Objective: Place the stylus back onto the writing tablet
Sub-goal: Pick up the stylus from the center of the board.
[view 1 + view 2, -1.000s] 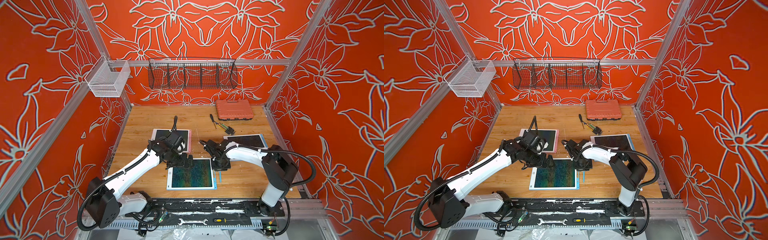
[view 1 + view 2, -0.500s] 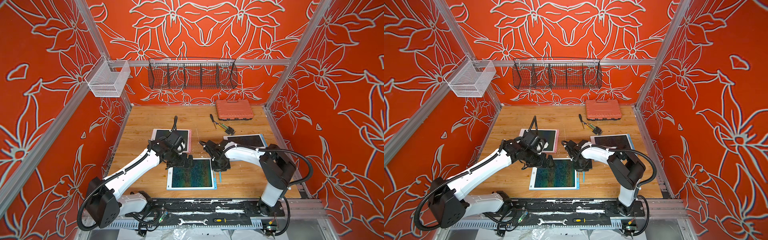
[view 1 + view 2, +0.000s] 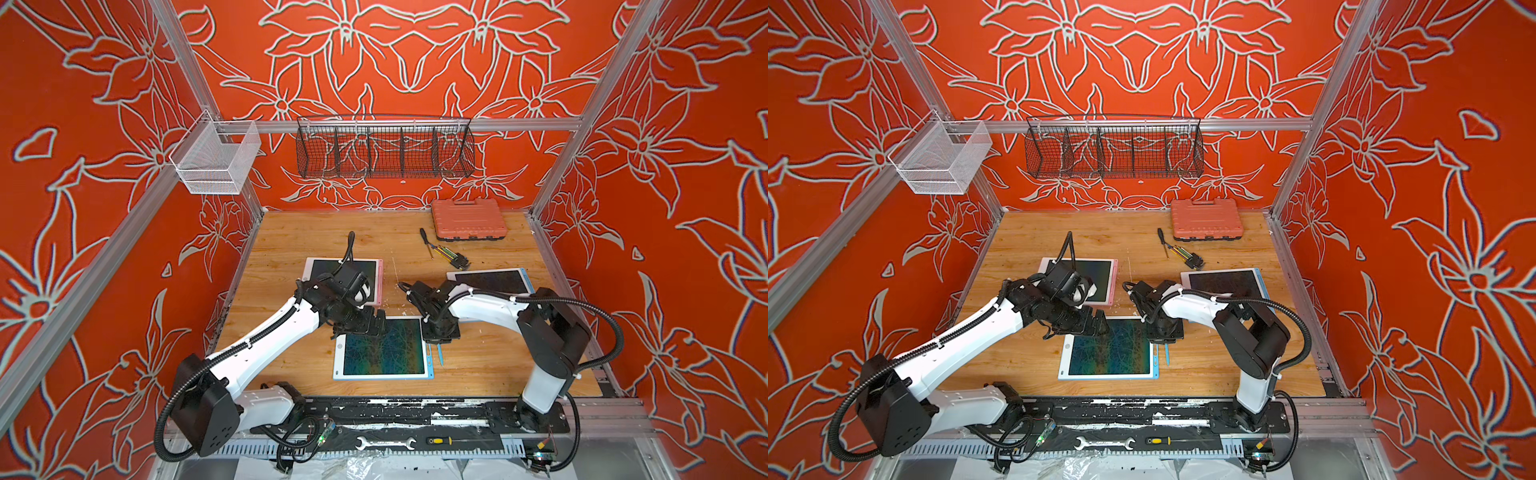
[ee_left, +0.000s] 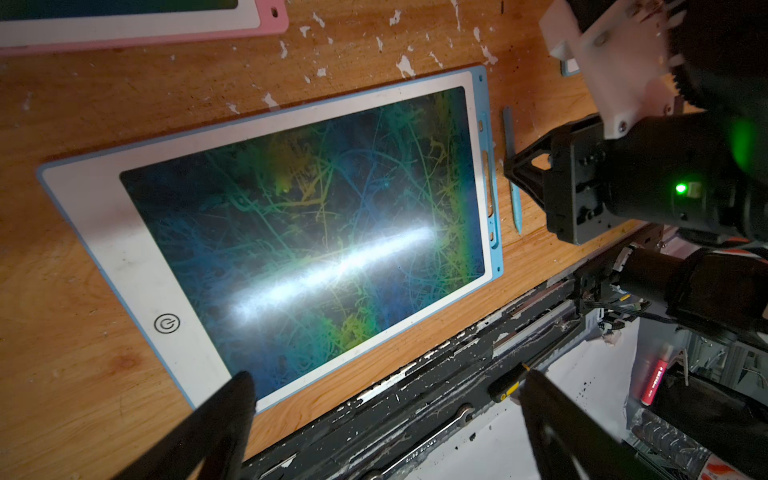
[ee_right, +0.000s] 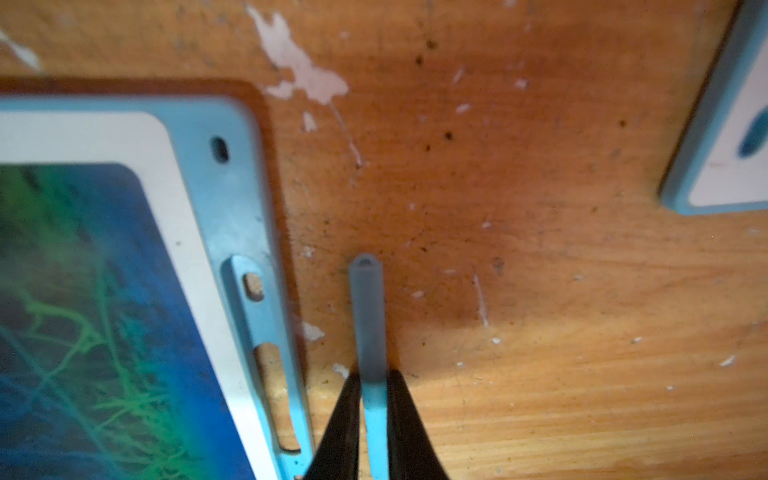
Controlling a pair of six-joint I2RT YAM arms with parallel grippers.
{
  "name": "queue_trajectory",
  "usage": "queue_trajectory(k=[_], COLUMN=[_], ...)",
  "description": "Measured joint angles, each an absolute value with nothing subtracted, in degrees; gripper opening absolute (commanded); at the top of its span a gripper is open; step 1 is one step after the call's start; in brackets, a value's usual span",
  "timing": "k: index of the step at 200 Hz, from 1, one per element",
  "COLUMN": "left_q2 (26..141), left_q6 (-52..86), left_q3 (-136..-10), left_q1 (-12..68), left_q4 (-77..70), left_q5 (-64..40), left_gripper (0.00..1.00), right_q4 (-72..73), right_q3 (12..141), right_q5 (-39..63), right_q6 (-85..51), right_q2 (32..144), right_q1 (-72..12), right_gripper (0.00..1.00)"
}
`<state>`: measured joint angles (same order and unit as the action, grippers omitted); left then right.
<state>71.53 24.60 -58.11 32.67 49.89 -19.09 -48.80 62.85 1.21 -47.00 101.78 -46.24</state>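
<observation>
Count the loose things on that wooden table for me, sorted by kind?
Tablets: 3 (blue, pink, blue at the right)
Stylus: 1
Orange case: 1
Hex keys: 1 bundle
Screwdriver: 1
Total: 7

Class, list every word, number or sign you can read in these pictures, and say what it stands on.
Power sign (circle with a bar), no letters: on the blue tablet's white frame.
Red marker: white print, too small to read.
Wrench: stamped text, too blurred to read.
Nothing else is readable.
</observation>
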Motion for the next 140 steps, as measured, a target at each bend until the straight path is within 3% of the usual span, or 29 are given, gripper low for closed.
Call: queue_trajectory(k=[46,140], left_q2=[71.53,71.53], left_q6=[24.45,24.40], left_q3=[-58.11,-58.11], left_q1=[32.62,32.58], left_q4=[49.89,49.95], left_q5=[-19.09,-18.90], left_gripper=[0.97,0.97], right_q4=[-48.66,-48.69], right_q3=[62.83,62.83], right_q5=[1.54,1.54], right_q6=[-47.20,-47.20], right_q2=[101.78,101.65], right_q1=[-46.24,-46.24], right_gripper=[0.08,0.06])
